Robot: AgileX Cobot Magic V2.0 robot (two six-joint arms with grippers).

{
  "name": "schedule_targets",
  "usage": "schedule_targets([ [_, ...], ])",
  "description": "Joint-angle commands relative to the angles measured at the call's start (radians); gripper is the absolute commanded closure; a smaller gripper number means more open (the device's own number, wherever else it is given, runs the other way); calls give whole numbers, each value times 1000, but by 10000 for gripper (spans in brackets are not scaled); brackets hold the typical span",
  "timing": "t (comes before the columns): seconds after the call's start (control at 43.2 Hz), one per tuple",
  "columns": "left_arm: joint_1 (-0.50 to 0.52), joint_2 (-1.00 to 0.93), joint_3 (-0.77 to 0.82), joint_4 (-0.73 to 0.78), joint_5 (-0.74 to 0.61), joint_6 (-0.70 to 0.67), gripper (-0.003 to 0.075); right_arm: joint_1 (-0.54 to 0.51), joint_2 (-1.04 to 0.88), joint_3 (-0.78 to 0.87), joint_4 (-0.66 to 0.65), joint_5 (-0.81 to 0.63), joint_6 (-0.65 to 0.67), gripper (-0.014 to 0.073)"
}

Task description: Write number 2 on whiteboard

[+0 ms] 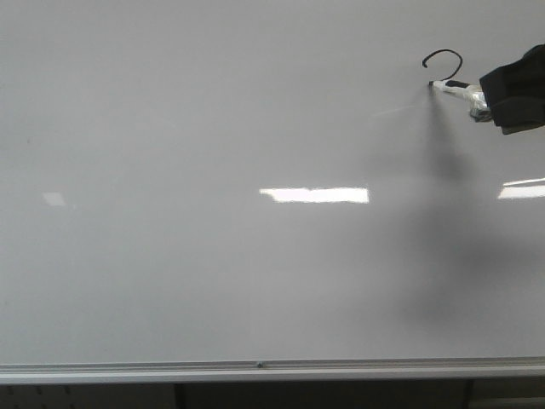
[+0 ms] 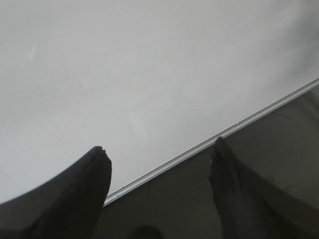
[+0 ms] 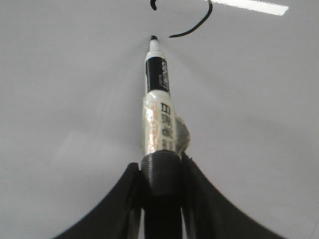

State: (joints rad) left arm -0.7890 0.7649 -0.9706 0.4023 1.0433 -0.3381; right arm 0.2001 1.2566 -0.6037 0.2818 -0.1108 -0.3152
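Currently the whiteboard (image 1: 213,128) fills nearly the whole front view: glossy white-grey, with bright rectangular light reflections (image 1: 314,195) across its middle and a soft shadow under the marker. A silver frame (image 1: 255,371) runs along its lower edge; below that only a dark strip shows.

The number 2 (image 1: 444,62) sits near the board's upper right corner and is only partly drawn: a curved hook stroke, no base yet. The marker (image 1: 456,89) tip is at the board surface just below the stroke's left end; cannot tell whether it actually touches.

Right pincer (image 3: 160,186) is clamped tight around a black holder carrying the marker (image 3: 159,109), which points at the board.

Left pincer (image 2: 159,174) is spread wide and holds nothing, near the board's lower frame (image 2: 209,142), with the whiteboard (image 2: 124,64) above it.
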Motion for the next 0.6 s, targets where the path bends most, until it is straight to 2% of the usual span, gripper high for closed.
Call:
schedule_targets([
  [0.0,-5,5,-26,27,-56,-15,294,-7,-20,-31,-8,-61,-13,567],
  [0.231,-5,5,-26,27,-56,-15,294,-127,-20,-31,1,-47,-13,567],
  [0.439,-5,5,-26,27,-56,-15,294,-130,-35,-31,9,-46,-13,567],
  [0.578,-5,5,-26,25,-58,-15,294,-118,-129,-31,10,10,-13,567],
])
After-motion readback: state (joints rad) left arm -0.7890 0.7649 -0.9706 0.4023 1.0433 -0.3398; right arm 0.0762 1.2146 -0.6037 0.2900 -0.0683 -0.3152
